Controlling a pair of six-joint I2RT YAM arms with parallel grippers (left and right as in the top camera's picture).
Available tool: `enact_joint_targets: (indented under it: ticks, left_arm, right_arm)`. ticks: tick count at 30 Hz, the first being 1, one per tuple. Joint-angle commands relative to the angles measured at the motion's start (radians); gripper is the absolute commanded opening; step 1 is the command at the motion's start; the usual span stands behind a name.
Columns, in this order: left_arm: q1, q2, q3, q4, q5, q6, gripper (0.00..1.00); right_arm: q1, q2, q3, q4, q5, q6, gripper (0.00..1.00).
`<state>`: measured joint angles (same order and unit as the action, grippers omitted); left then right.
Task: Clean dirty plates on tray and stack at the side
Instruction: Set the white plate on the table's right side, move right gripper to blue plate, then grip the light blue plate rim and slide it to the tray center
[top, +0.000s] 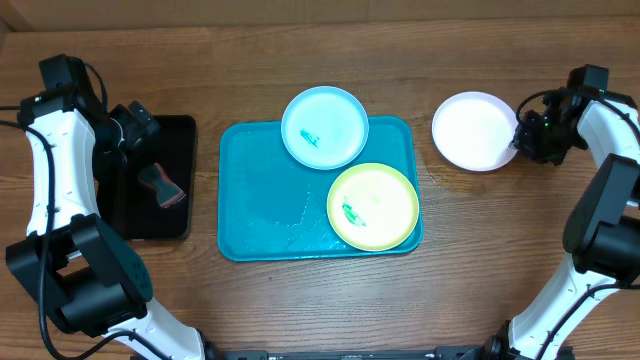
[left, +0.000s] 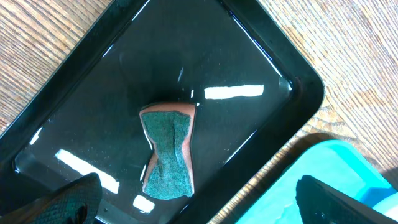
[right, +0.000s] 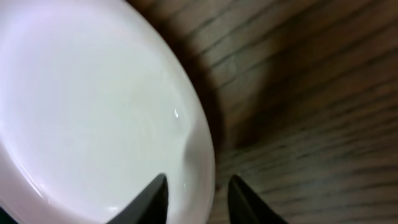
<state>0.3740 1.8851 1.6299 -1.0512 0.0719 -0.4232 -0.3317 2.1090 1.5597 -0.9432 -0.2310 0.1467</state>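
Note:
The white plate (top: 475, 130) lies on the wood table to the right of the turquoise tray (top: 260, 200). In the right wrist view it (right: 93, 93) fills the left side. My right gripper (top: 525, 135) (right: 198, 199) is at its right rim, open, with one finger over the plate and one outside the rim. The light cyan plate (top: 324, 126) sits on the tray's far edge and the yellow-green plate (top: 372, 206) on its near right corner, each with a teal smear. My left gripper (top: 140, 130) (left: 199, 205) hangs open over the black tray, holding nothing.
A small black tray (top: 150, 215) (left: 249, 62) stands left of the turquoise tray (left: 323, 168). On it lies a sponge (top: 165, 187) (left: 168, 152) with a green scrub face. The left half of the turquoise tray looks wet.

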Motion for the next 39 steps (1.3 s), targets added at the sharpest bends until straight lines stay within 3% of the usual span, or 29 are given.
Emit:
enact_joint_targets:
  ticks: [1, 6, 10, 12, 13, 16, 19, 26, 29, 32, 37, 39]
  left_arm:
    - [0.000, 0.000, 0.015, 0.002, 0.006, 0.004, 1.00]
    - [0.000, 0.000, 0.015, 0.002, 0.006, 0.004, 1.00]
    - [0.000, 0.000, 0.015, 0.002, 0.006, 0.004, 1.00]
    - [0.000, 0.000, 0.015, 0.002, 0.006, 0.004, 1.00]
    - [0.000, 0.000, 0.015, 0.002, 0.006, 0.004, 1.00]
    - [0.000, 0.000, 0.015, 0.002, 0.006, 0.004, 1.00]
    - [0.000, 0.000, 0.015, 0.002, 0.006, 0.004, 1.00]
    - [0.000, 0.000, 0.015, 0.002, 0.006, 0.004, 1.00]
    - [0.000, 0.000, 0.015, 0.002, 0.006, 0.004, 1.00]
    - [0.000, 0.000, 0.015, 0.002, 0.006, 0.004, 1.00]
    - [0.000, 0.000, 0.015, 0.002, 0.006, 0.004, 1.00]
    - [0.000, 0.000, 0.015, 0.002, 0.006, 0.005, 1.00]
  right_arm:
    - [0.002, -0.034, 0.096, -0.057, -0.029, 0.006, 0.45]
    - [0.022, -0.085, 0.299, -0.217, -0.078, -0.004, 0.49]
    - [0.098, -0.116, 0.397, -0.237, -0.269, -0.142, 0.50]
    - [0.189, -0.119, 0.398, -0.177, -0.270, -0.176, 0.61]
    - [0.259, -0.108, 0.383, -0.117, -0.238, -0.178, 0.67]
    - [0.433, -0.045, 0.364, 0.022, -0.116, -0.178, 0.71]
    - [0.541, 0.021, 0.364, 0.105, 0.009, -0.198, 0.79]
    - [0.722, 0.198, 0.364, 0.240, 0.294, -0.391, 0.95]
    - [0.748, 0.254, 0.364, 0.271, 0.393, -0.397, 0.95]
    - [0.753, 0.290, 0.364, 0.275, 0.363, -0.417, 0.93]
    - [0.753, 0.294, 0.364, 0.265, 0.357, -0.417, 0.80]
    - [0.753, 0.294, 0.364, 0.259, 0.357, -0.416, 0.71]
